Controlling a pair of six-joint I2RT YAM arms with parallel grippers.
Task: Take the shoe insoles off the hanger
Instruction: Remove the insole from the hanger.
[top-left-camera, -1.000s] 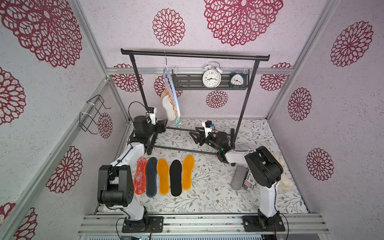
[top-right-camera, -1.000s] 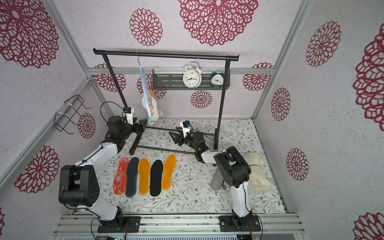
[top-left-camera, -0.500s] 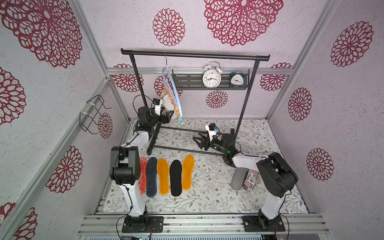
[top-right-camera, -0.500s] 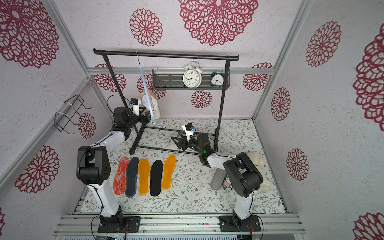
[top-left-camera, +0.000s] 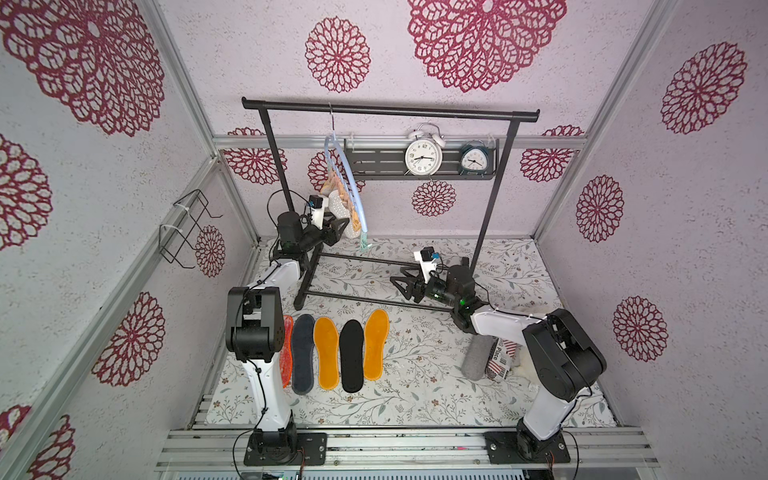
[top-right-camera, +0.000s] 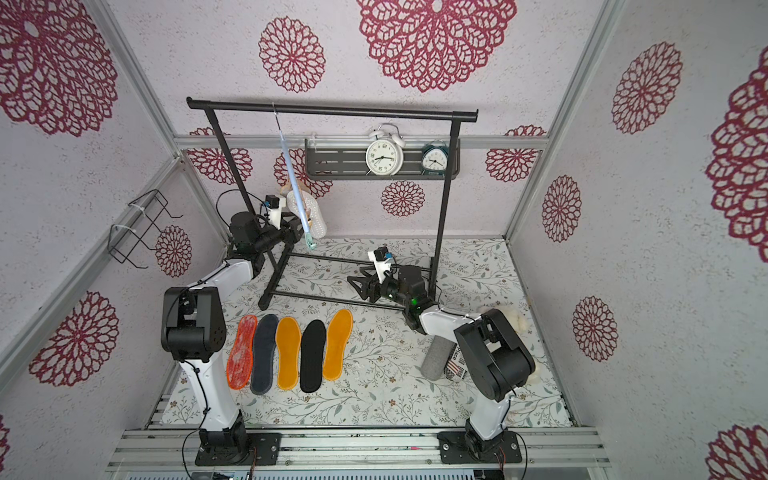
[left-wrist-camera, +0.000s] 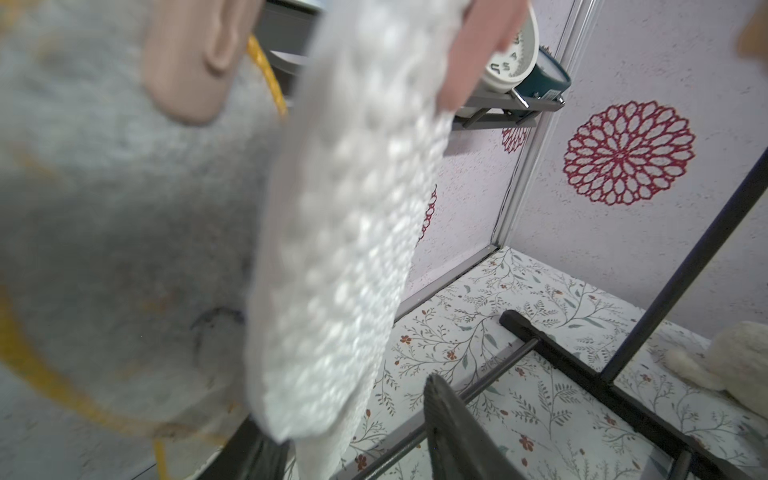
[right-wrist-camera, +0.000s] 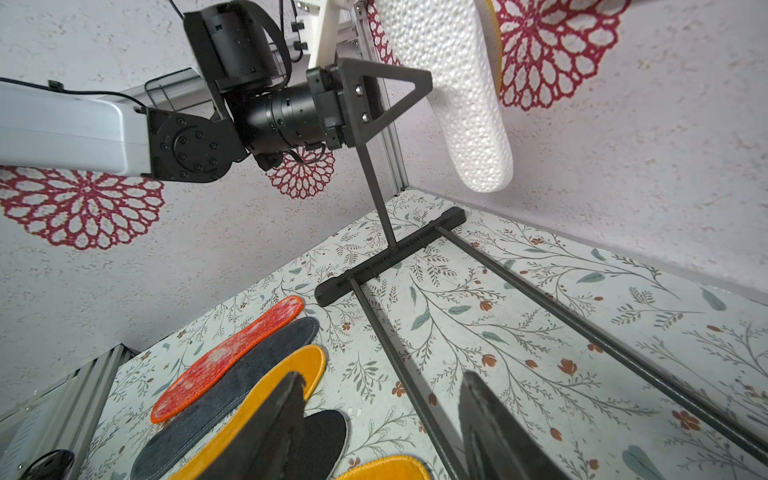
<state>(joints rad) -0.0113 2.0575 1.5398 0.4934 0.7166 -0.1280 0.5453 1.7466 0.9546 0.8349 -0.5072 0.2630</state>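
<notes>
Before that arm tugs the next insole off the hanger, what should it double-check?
1. White bumpy insole sits between the left hand fingers: ok.
2. Grip firm: cannot tell.
3. Pink clothespin released from it: not ok, clamped on.
4. Hanger hooked on black rack: ok.
5. Right hand open, empty, away from hanger: ok.
6. Bare floor beside the five laid-out insoles: ok.

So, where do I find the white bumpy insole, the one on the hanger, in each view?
Both top views: white bumpy insole hangs left of centre, under the black rack bar.
Left wrist: the insole fills the middle, close up.
Right wrist: the insole hangs above the rack's foot.
Shared landmark: the black rack, in all four.
</notes>
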